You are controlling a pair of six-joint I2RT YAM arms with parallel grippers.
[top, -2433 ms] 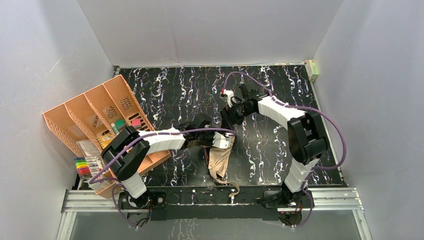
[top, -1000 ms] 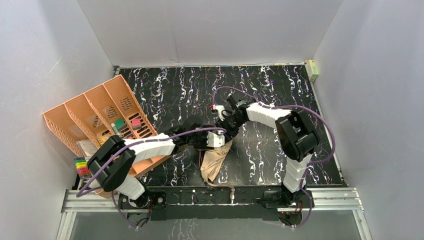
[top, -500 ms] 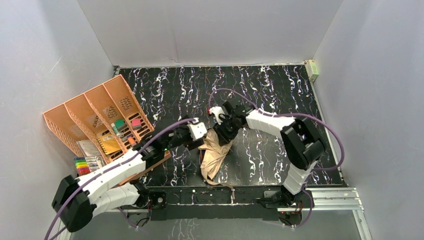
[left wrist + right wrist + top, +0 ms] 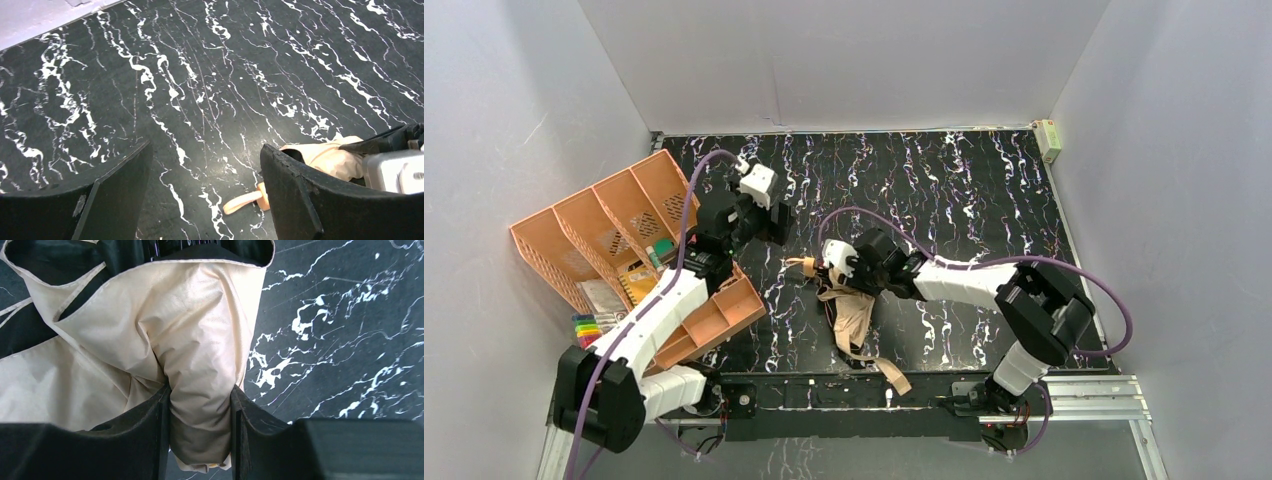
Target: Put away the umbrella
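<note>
The umbrella (image 4: 851,312) lies crumpled near the table's front middle, tan canopy outside, black inside. Its tan strap (image 4: 894,376) trails toward the front edge and its small handle (image 4: 808,265) points left. My right gripper (image 4: 844,280) is shut on a bunched fold of the tan canopy (image 4: 200,390), pinched between both fingers (image 4: 150,440). My left gripper (image 4: 767,215) hangs open and empty above the table, behind and to the left of the umbrella. Between its fingers (image 4: 300,200) marble and the handle loop (image 4: 244,201) show, with the tan fabric (image 4: 327,155) beyond the right one.
An orange desk organizer (image 4: 614,215) holding small items stands at the left, just beside my left arm. Coloured markers (image 4: 587,328) lie at its near end. A small green and white box (image 4: 1050,140) sits at the back right corner. Grey walls enclose three sides.
My left gripper has opened, let go of the umbrella and swung back left toward the organizer. My right gripper has closed on the canopy.
</note>
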